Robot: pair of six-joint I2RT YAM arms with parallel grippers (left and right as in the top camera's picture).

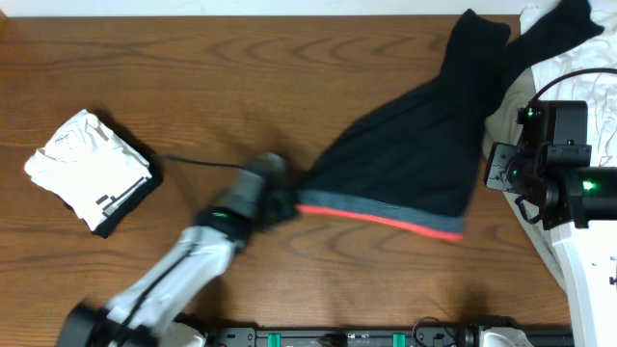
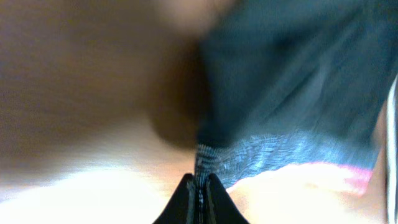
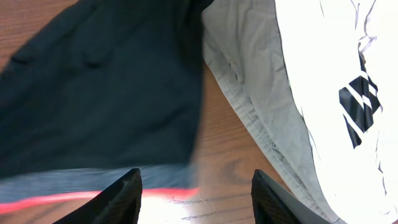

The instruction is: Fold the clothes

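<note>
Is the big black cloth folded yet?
No, spread out. The black garment stretches across the table, its hem corner pinched in the left gripper.

1. Under me is a brown wooden table [image 1: 193, 77] with dark wavy lines in the wood.
2. A bright patch of light [image 2: 81, 186] shines on the wood.
3. A black rail [image 1: 318, 337] runs along its near edge.

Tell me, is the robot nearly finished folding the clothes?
Not nearly. One folded bundle sits on the left side of the table. The left pincer is shut on a corner of the black garment, which lies spread out, not folded yet. The right pincer is open and holds nothing. A heap of white clothes at the right edge is unfolded too.
</note>
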